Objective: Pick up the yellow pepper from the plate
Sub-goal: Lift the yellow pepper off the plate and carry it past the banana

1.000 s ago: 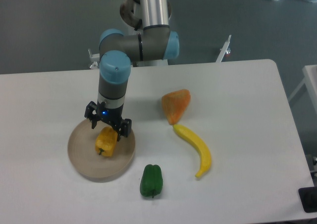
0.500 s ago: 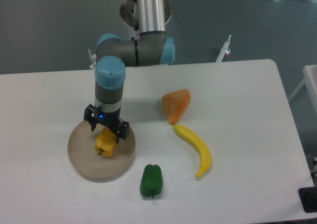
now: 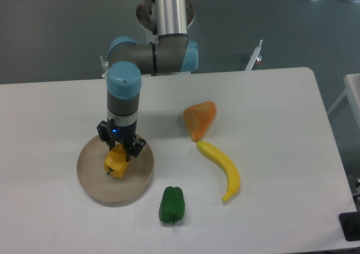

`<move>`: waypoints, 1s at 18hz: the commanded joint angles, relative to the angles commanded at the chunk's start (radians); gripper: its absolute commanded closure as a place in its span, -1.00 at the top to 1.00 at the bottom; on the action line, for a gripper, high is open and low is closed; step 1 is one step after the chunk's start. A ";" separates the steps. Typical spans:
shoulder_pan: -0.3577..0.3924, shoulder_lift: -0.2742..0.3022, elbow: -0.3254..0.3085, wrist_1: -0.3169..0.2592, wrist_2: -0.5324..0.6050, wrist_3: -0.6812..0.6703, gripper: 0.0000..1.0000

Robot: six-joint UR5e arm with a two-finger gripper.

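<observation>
Pepper (image 3: 116, 160) on plate (image 3: 93, 181), stem apparently down-left, fingers (image 3: 133, 147) clamping top.

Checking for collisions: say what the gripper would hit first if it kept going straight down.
The gripper points down at the yellow pepper, so likely the pepper first, then the plate beneath; contact cannot be judged.

Arm reaches straight down, tool (image 3: 120, 148) fingers drawn close together.

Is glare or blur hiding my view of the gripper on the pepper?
Fixed camera: even, soft light, no glare; the gripper is slightly soft and dark, covering the yellow pepper's top, so contact is unclear; the plate rim is sharp.
</observation>
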 joint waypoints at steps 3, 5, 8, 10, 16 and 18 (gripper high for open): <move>0.029 0.023 0.029 -0.006 0.079 0.006 -0.27; 0.095 0.067 0.043 -0.015 0.097 0.070 -0.27; 0.181 0.092 0.052 -0.017 0.095 0.265 -0.27; 0.242 0.097 0.077 -0.023 0.095 0.362 -0.27; 0.403 0.057 0.189 -0.120 0.097 0.613 -0.27; 0.443 0.037 0.212 -0.127 0.098 0.684 -0.27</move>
